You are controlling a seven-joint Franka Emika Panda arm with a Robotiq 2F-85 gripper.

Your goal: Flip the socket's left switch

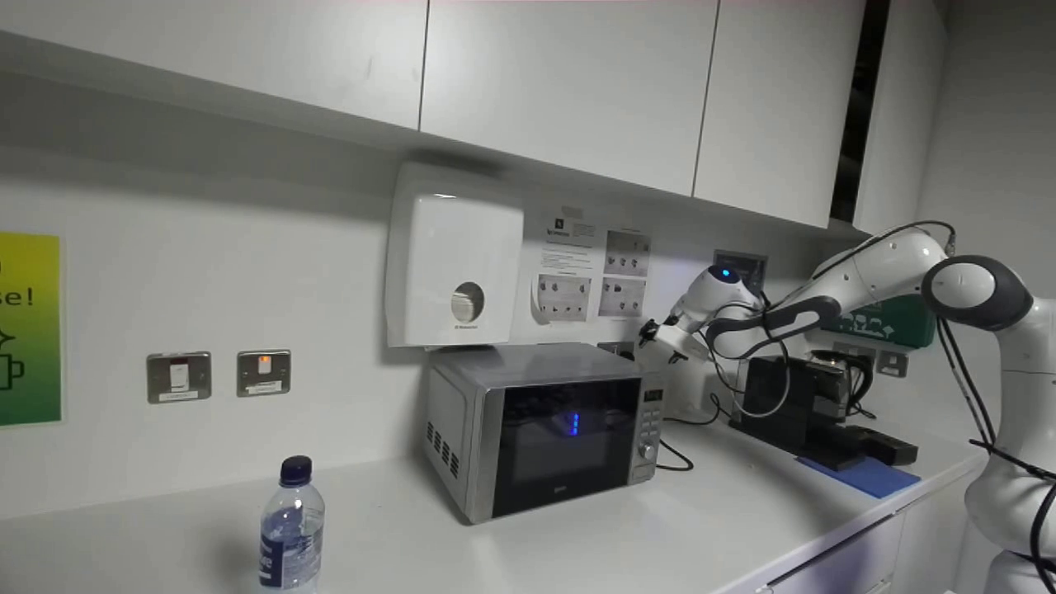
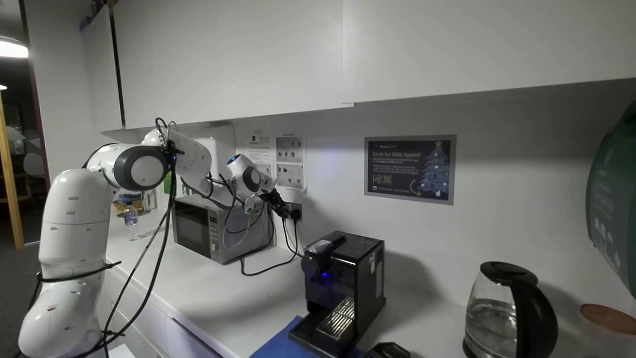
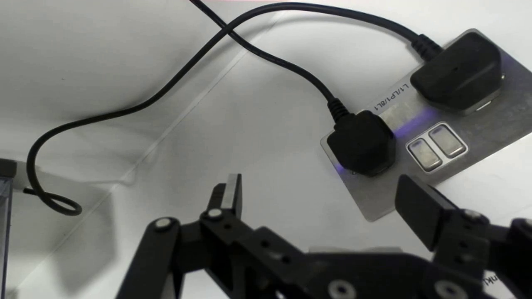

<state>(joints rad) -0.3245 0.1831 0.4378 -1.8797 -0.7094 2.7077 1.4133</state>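
Note:
The socket (image 3: 490, 128) is a silver twin wall plate, shown rotated in the wrist view, its lettering upside down. Two small rocker switches sit side by side, one nearer the picture's right (image 3: 447, 140) and one nearer its left (image 3: 424, 154). Black plugs fill both outlets, a smaller one (image 3: 361, 143) and a larger one (image 3: 461, 74). The socket also shows in both exterior views, partly hidden (image 1: 613, 347) (image 2: 297, 205). My gripper (image 3: 318, 180) is open and empty in front of the wall. One fingertip overlaps the plate's edge; contact cannot be told. The gripper also shows in both exterior views (image 1: 662, 345) (image 2: 281, 206).
A microwave (image 1: 569, 445) stands beside the arm's wrist. A black coffee machine (image 2: 348, 278) and a kettle (image 2: 497, 318) stand on the counter. Black cables (image 3: 183, 74) hang from the plugs. Cupboards (image 1: 569, 91) overhang the counter. A bottle (image 1: 293, 528) and two silver switch plates (image 1: 179, 379) are farther off.

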